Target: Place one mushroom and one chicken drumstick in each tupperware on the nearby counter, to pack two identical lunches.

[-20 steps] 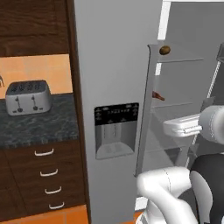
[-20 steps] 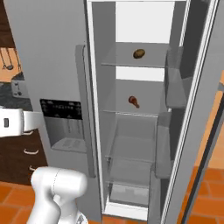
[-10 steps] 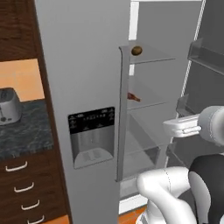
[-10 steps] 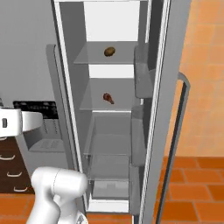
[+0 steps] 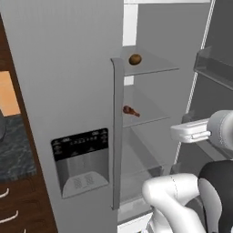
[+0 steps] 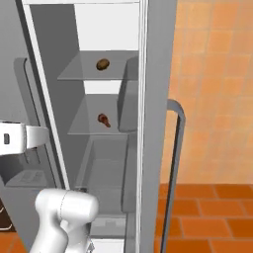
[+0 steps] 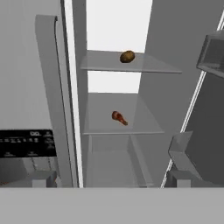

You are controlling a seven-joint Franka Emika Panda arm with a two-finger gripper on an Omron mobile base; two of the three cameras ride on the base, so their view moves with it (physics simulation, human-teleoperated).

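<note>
**A:** So, what's in front of the arm?

**B:** A tall grey refrigerator with its right compartment open. A small brown rounded mushroom sits on the upper glass shelf; an orange-brown chicken drumstick lies on the glass shelf below.

**A:** And the gripper?

**B:** Spread wide and holding nothing. Both foods lie well ahead of it, deep inside, the mushroom higher than the drumstick.

**A:** What could go wrong?

**B:** I'd judge the opening narrow: a careless reach could clip the door's grey vertical handle or a shelf edge. The small mushroom might also roll away from a glancing touch.
</note>
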